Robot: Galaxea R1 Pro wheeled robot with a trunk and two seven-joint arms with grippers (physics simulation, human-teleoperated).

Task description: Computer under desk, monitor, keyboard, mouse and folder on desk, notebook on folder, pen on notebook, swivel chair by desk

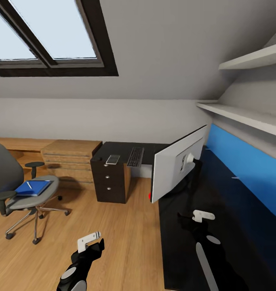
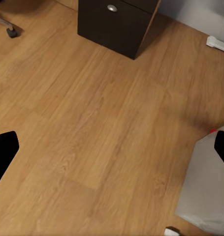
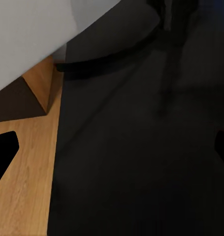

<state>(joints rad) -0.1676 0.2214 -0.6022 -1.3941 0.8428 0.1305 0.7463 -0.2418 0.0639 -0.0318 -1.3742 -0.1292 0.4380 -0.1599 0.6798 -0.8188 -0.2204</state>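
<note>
Ahead of me I see a dark-framed skylight, white wall shelves, a light-wood drawer chest and a blue wall panel.

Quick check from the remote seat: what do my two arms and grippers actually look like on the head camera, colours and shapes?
Both arms are glossy black with rounded segments. The left arm carries a pale grey oval patch near the wrist; the right arm has a grey oval patch and a long grey strip along the forearm. The left gripper and the right gripper each end in black pointed fingers, with a white L-shaped block by them. No cables or lettering are visible.
</note>
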